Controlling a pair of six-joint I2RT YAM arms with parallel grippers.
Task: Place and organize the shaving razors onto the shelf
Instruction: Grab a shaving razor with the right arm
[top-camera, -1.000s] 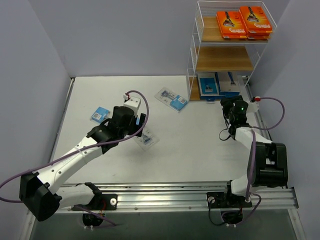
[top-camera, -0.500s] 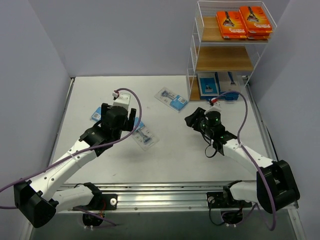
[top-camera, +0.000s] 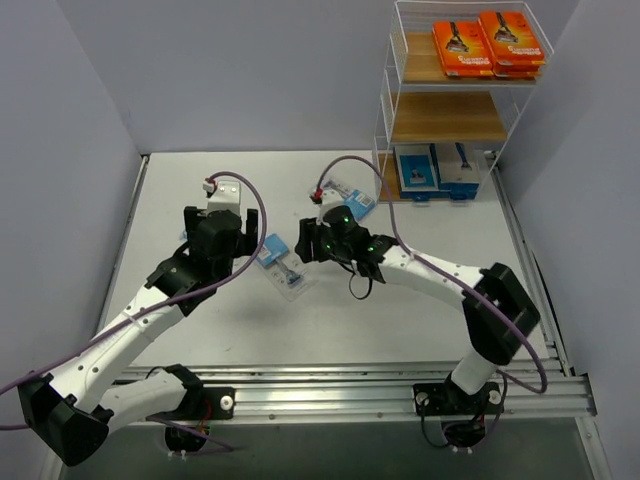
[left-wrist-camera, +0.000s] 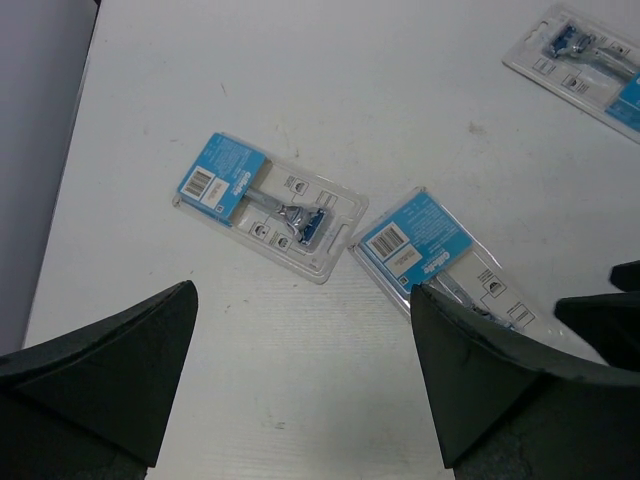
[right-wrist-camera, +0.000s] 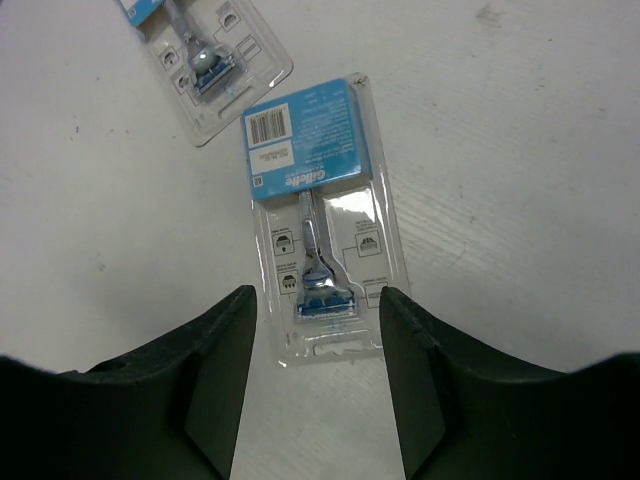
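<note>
Three clear blister razor packs with blue card lie flat on the table. My right gripper (top-camera: 305, 247) is open and hovers over the middle pack (top-camera: 284, 264). In the right wrist view its jaws straddle the razor-head end of that pack (right-wrist-camera: 315, 210) without touching it. My left gripper (top-camera: 232, 250) is open and empty, just left of that pack (left-wrist-camera: 440, 255), with a second pack (left-wrist-camera: 270, 205) ahead of it. A third pack (top-camera: 352, 200) lies nearer the shelf (top-camera: 385, 110). Orange boxes (top-camera: 490, 45) sit on its top tier and blue-and-grey boxes (top-camera: 435, 170) on the bottom one.
The shelf's middle wooden tier (top-camera: 445, 118) holds nothing. The right arm (top-camera: 440, 270) stretches across the table's middle from the right. Grey walls close in the left, back and right sides. The second pack's corner (right-wrist-camera: 200, 60) shows at the top of the right wrist view.
My right arm has swung from the shelf's foot leftward across the table to the middle pack. My left gripper drew back to the left, off that pack, and opened a little wider.
</note>
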